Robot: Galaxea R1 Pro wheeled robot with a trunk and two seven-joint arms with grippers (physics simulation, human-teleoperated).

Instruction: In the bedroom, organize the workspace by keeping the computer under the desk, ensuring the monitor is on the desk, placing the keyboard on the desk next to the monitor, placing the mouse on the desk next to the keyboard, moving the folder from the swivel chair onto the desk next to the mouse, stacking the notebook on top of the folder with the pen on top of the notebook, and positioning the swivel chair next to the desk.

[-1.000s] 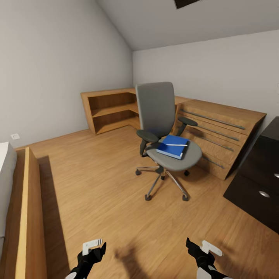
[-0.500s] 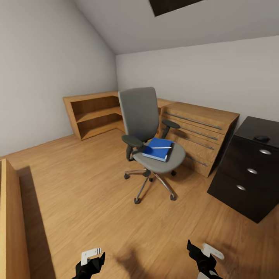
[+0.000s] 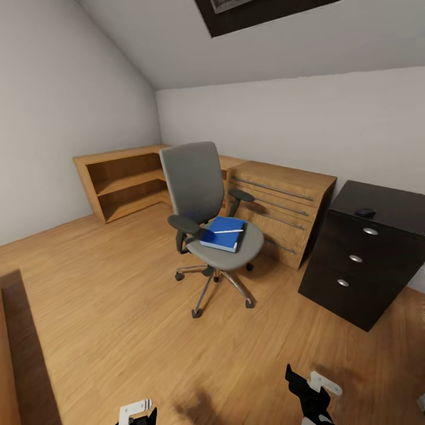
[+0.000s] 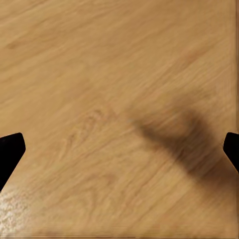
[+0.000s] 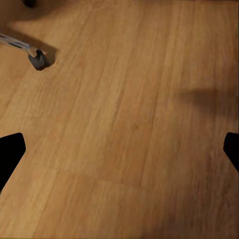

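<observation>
1. Nearest, at the head view's lower edge: left pincer and right pincer, low over bare wooden floor.
2. Left pincer agape in its wrist view, dark fingertips far apart at the frame's sides, nothing between them but floor and a soft shadow.
3. Right pincer likewise spread wide and empty, fingertips well apart over floor planks; one chair caster on a chrome leg visible beyond.
4. Further off, mid-room: chair upright on its five-star base, grey back facing the camera's left, black armrests either side.
5. On the seat: blue folder lying flat, with a darker slab, seemingly the notebook, showing at its right edge; exact stacking hard to tell.
6. White pen lying across the folder's top.
7. Right of the chair, well apart: black three-drawer unit of the worktop, round pulls on each drawer.
8. Small black mouse sitting on the unit's top near its front edge.
9. Behind the chair: light wooden chest against the far wall.
10. Farthest left: open wooden shelf in the corner under the sloped ceiling.
</observation>
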